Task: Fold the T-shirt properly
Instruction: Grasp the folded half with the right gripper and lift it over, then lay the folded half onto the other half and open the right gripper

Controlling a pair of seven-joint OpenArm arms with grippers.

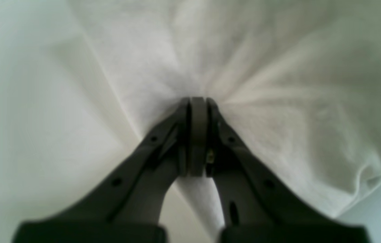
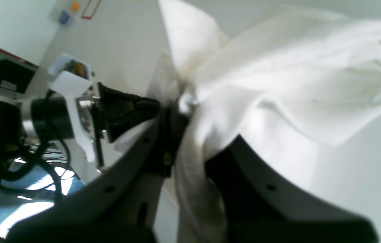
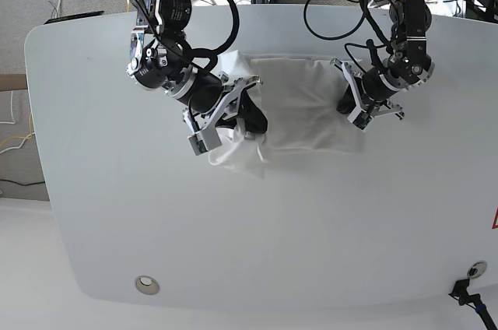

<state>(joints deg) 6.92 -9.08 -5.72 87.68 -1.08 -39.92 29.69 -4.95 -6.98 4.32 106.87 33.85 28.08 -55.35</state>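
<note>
White cloth of the shirt (image 3: 299, 112) lay mid-table (image 3: 257, 252), both pincers clamped on it: left (image 1: 198, 101) at the shirt's right edge, right (image 3: 250, 121) bunching the left. This looked like a side fold; next, the gathered edge needs carrying across evenly.

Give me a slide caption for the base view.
Both grippers, left gripper and right gripper, pinch opposite edges of the white T-shirt on the table.
</note>
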